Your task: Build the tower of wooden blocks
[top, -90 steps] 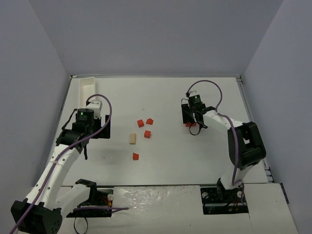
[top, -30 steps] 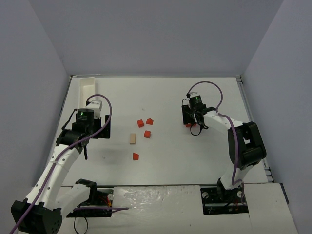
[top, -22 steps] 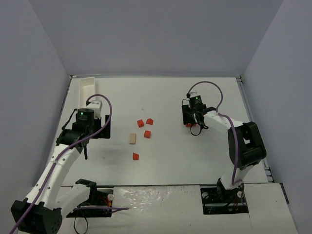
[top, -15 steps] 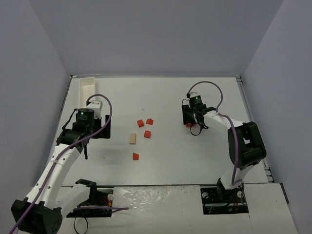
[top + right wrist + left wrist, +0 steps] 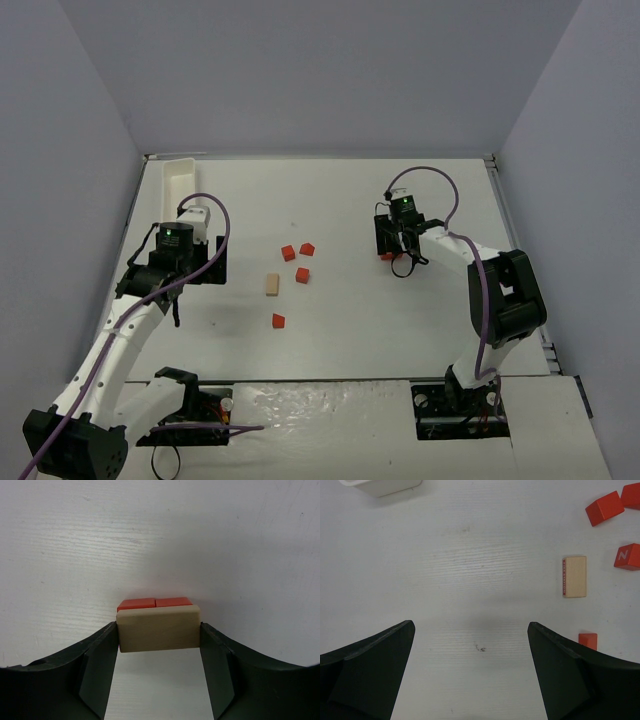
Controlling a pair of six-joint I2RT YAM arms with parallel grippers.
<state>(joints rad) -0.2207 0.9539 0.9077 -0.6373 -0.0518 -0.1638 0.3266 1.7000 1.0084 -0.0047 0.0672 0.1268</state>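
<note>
Tan wood is clamped by the right gripper [image 5: 159,628]: a tan block [image 5: 159,634] laid across two red cubes [image 5: 155,603]. So the wood block tower [image 5: 386,256] is seen right of mid-table. The left gripper [image 5: 470,645] is spread wide near a loose tan piece [image 5: 574,576].

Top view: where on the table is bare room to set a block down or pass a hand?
Free: far strip between tray and right hand; near strip in front of the lone red block. Crowded: the middle blocks and the stack in that hand.
</note>
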